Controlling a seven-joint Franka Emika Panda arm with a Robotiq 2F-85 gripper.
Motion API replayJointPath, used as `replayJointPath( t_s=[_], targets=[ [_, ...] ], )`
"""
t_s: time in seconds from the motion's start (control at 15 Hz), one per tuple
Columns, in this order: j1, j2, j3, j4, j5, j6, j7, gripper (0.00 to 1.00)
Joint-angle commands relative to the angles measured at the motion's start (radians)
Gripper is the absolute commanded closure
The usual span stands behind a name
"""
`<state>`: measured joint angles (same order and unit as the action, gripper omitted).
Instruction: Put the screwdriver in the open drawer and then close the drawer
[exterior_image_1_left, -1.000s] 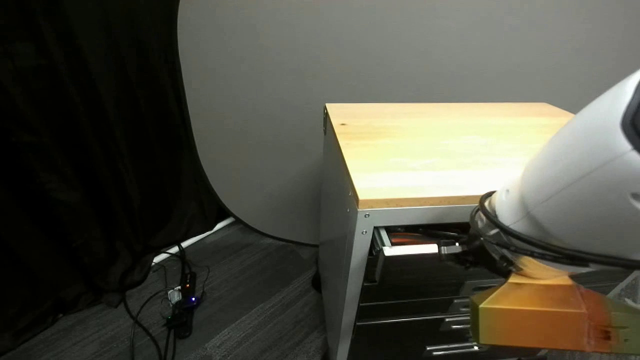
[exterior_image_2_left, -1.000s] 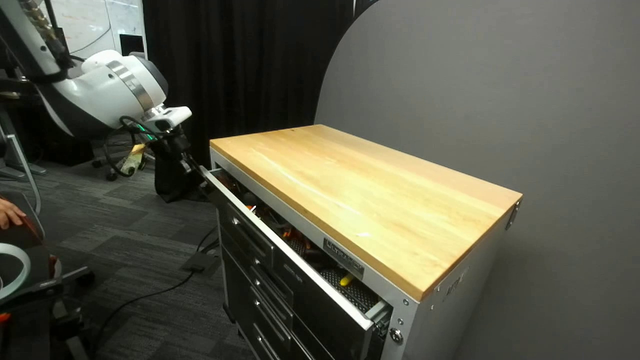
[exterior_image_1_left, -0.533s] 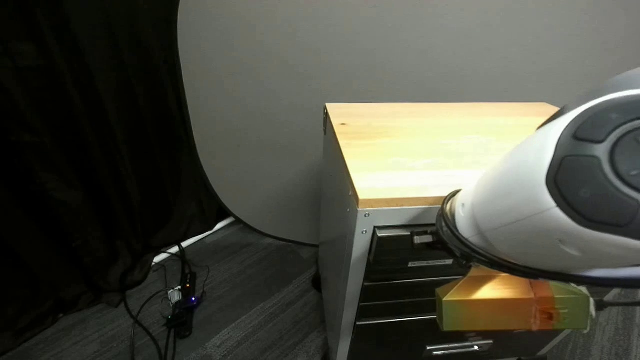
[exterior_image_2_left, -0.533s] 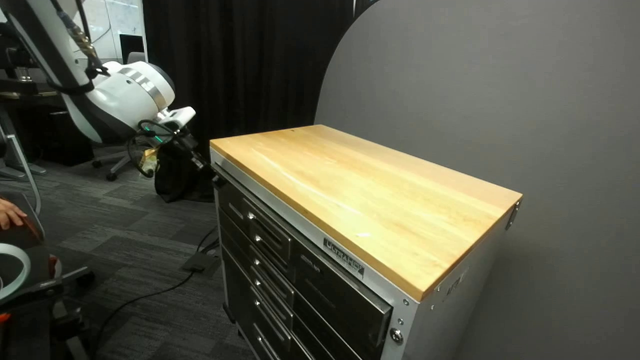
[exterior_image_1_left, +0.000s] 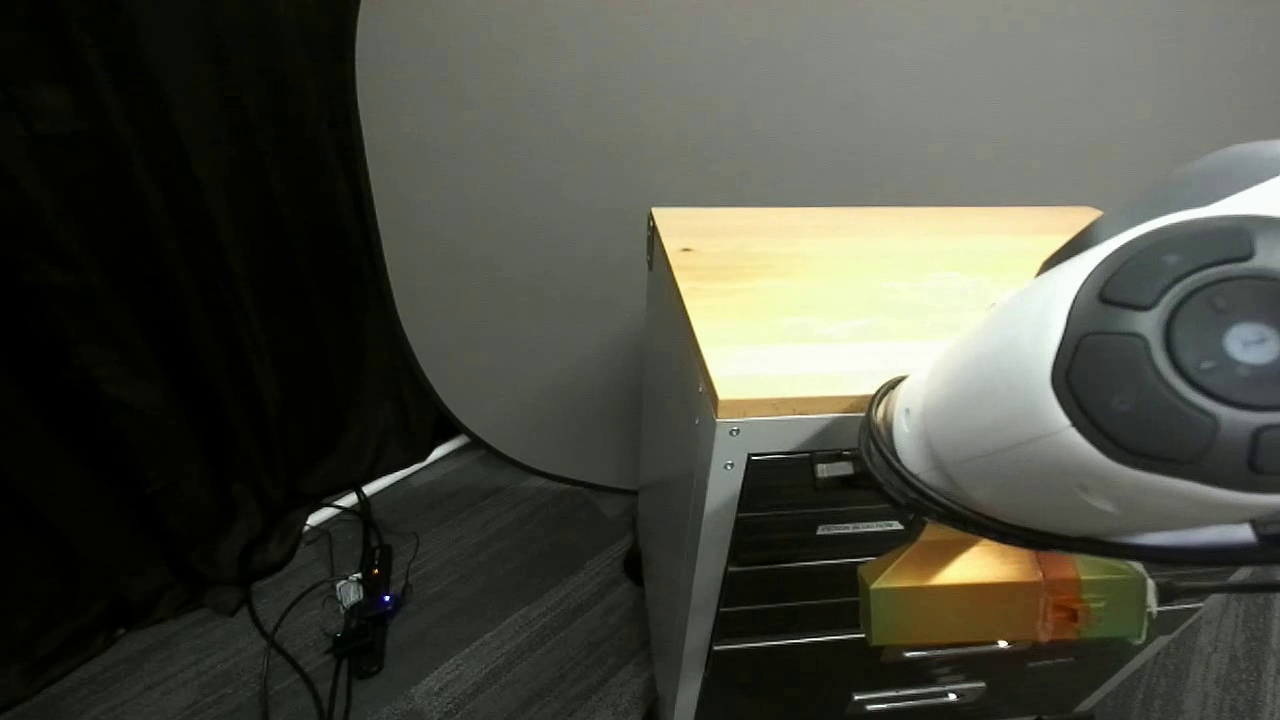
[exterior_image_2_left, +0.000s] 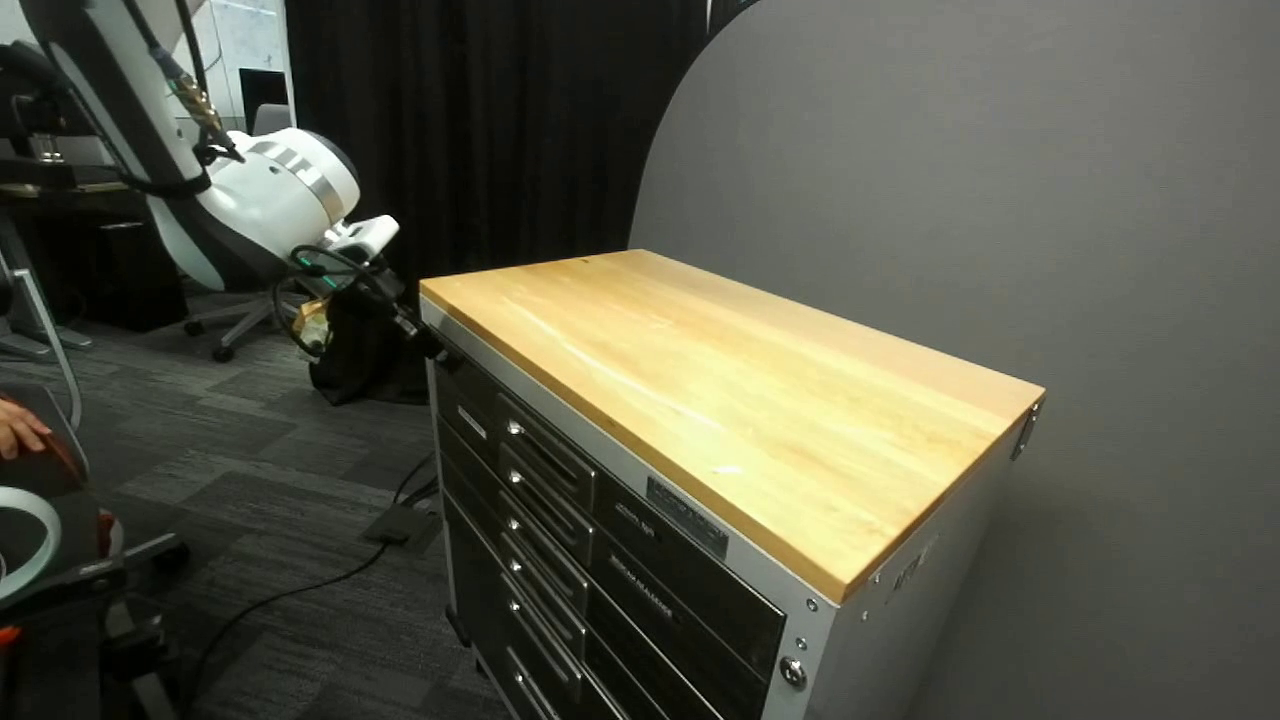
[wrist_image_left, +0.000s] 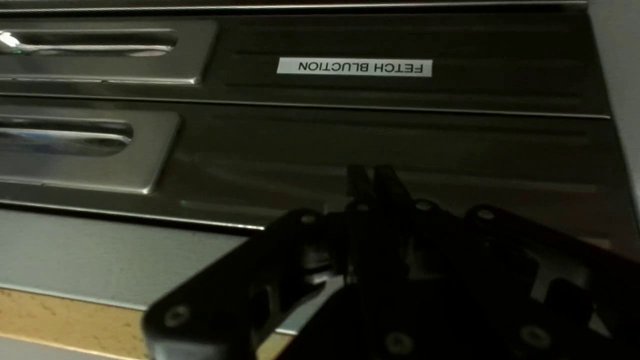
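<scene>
Drawer (exterior_image_2_left: 612, 505) to all appearances flush with the cabinet (exterior_image_2_left: 890, 640); best read as the very end of closing. Press straight in, square to the front, with the jaws together, as now, and nothing visible between the fingertips (wrist_image_left: 359, 185). Favour slow, even force; pushing so near one end, watch for a slight gap at the opposite end. Check the rim for an even line all along, then back straight out before lifting, clear of the edge of the counter (exterior_image_2_left: 740, 410).

Hard to tell contact from a near miss at the fingertips: too dark to settle in any view. Masked by the arm (exterior_image_1_left: 1000, 420) in an exterior view: much of the drawer's width. Hidden everywhere: the screwdriver, presumably inside the drawer, though impossible to confirm.
</scene>
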<state>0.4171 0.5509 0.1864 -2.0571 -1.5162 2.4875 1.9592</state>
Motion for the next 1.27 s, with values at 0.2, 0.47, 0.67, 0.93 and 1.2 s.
replayJointPath(
  t_s=[0.2, 0.47, 0.67, 0.93, 1.2],
  targets=[
    [-0.264, -0.190, 0.208, -0.199, 0.404, 0.218, -0.468, 0.34],
    [-0.533, -0.222, 0.520, -0.280, 0.730, 0.228, -0.787, 0.04],
    [-0.724, -0.185, 0.767, -0.278, 0.965, 0.194, -1.023, 0.00],
    [-0.990, -0.186, 1.084, -0.226, 1.302, -0.008, -1.311, 0.00],
    [-0.867, -0.297, 0.955, -0.239, 1.467, 0.039, -1.417, 0.00]
  ],
)
